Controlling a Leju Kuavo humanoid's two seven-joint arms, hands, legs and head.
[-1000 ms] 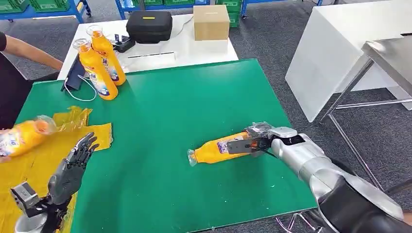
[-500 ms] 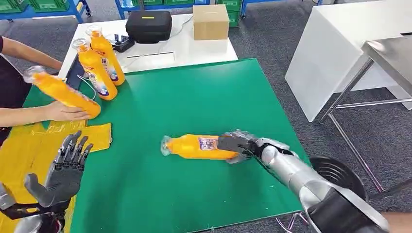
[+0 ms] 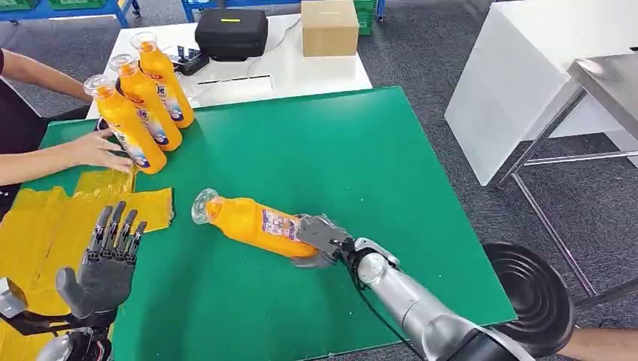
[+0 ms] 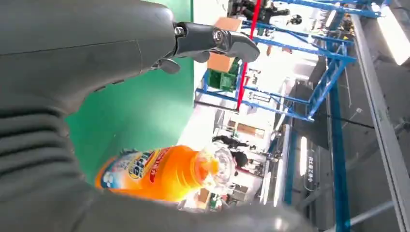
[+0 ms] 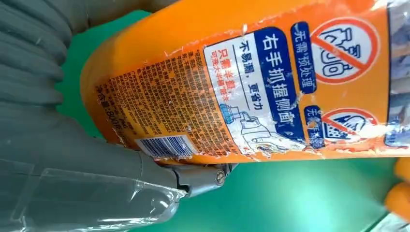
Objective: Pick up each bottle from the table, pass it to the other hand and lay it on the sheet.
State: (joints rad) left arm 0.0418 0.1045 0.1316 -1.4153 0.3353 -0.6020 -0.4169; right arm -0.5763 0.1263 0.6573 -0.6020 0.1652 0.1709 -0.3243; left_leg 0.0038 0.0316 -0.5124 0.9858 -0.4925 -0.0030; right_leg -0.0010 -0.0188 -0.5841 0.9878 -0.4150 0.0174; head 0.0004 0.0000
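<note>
The orange plastic bottle with a clear cap [image 3: 252, 224] lies nearly level over the green tabletop [image 3: 361, 150], held at its base end by the right hand [image 3: 320, 239], whose fingers [image 3: 310, 230] wrap its label side. Its long axis runs from the hand toward ten o'clock, cap leading. The left hand [image 3: 104, 263] waits at about eight o'clock of the cap, over the crumpled yellow plastic sheet [image 3: 37, 226], fingers spread wide and holding nothing. The handover likely needs the cap end brought on toward that open palm, the nearer receiver.
</note>
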